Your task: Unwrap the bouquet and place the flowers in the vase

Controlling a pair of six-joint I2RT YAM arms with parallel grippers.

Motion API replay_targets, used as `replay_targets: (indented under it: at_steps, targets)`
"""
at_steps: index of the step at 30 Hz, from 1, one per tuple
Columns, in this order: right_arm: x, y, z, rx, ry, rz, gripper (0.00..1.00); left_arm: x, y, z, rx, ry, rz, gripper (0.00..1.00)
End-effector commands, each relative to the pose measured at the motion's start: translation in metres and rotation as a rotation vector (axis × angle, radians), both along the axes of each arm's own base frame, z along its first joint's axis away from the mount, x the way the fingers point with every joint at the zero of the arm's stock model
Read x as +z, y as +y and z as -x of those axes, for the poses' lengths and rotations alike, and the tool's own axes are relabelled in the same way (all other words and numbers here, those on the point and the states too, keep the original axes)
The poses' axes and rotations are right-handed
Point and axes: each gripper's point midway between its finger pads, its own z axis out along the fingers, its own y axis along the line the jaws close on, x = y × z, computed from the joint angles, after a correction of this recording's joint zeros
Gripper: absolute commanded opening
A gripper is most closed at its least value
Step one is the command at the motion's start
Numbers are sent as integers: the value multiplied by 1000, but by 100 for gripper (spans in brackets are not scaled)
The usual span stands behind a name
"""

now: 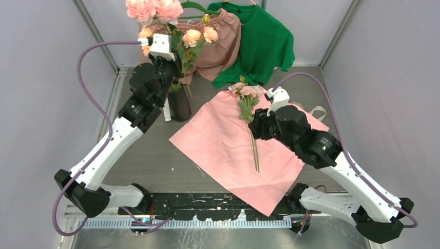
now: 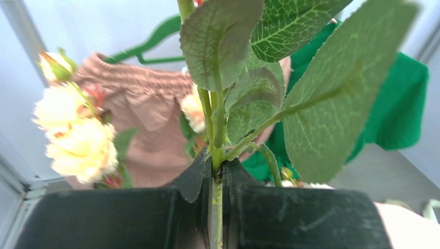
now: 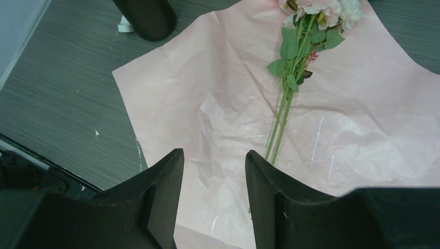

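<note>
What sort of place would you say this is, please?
Probably an enclosed robot lab cell: plain grey panel walls, a left arm and right arm bolted to a dark table, and staged props like the green shirt.

White-shelled arms (image 1: pixel 111 142) with black joints (image 1: pixel 139 111) trail mauve cables (image 1: pixel 83 67) (tool fingers (image 3: pixel 165 197) apparently matte black).

Two robot arms (image 1: pixel 111 142); one black vase (image 1: pixel 179 104); one pink paper sheet (image 1: pixel 223 140); two big pink roses (image 1: pixel 154 9) up high; two long green stems (image 3: pixel 280 119) lying on the paper; one green shirt (image 1: pixel 264 41); one pair of pink shorts (image 1: pixel 220 44); one green hanger (image 1: pixel 194 6).
</note>
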Motion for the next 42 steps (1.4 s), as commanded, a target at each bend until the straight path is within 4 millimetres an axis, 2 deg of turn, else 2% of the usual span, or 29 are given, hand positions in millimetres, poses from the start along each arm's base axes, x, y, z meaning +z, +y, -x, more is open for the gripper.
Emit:
replay_targets:
  at_steps: [1,5,8,12,18,25,31,38,39,41,42]
  targets:
    - [17,-1,-8,-19,-78,-21,53,58,31,-3,79,-127,30,0]
    - [8,-2,-10,-25,-69,0,53,75,51,-12,99,-159,35,0]
    - [4,-2,-11,-29,-62,10,52,80,61,-18,119,-162,30,0]
    - [3,-2,-12,-31,-63,12,52,74,73,-26,140,-143,24,0]
    - [4,-1,-12,-25,-63,10,52,39,76,-39,150,-82,36,0]
    - [-5,-2,-11,-25,-50,25,51,-24,76,-60,181,22,2,0]
    - [-7,-1,-11,-26,-45,30,51,-72,70,-67,168,102,0,0]
    - [-7,-1,-13,-30,-53,27,51,-114,67,-75,172,175,-18,0]
    - [-8,-1,-13,-29,-53,27,51,-117,66,-76,168,182,-19,2]
    - [-9,-1,-13,-30,-49,29,51,-119,66,-77,170,193,-19,15]
    - [-11,-1,-13,-30,-47,30,51,-121,66,-78,173,202,-19,24]
